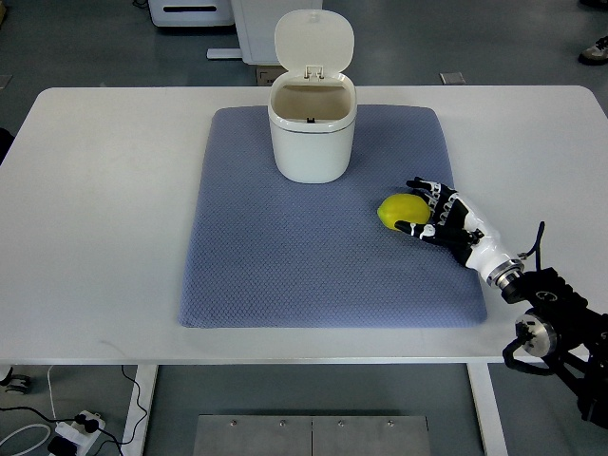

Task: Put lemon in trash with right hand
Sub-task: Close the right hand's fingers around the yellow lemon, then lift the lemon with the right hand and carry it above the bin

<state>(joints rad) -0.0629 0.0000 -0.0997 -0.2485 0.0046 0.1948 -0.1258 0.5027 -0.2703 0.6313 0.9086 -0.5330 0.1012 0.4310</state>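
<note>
A yellow lemon (399, 209) lies on the blue-grey mat (285, 256), right of centre. My right hand (426, 209) comes in from the lower right and sits against the lemon's right side. Its fingers (421, 185) are spread around the lemon, one above and one below (410, 229), not closed on it. A small white trash bin (312, 128) stands at the mat's back centre with its lid (314, 40) flipped up and open. The left hand is out of view.
The mat lies on a white table (95, 218). The table's right edge is close behind my right arm (551, 313). A shoe (595, 49) shows on the floor at the top right.
</note>
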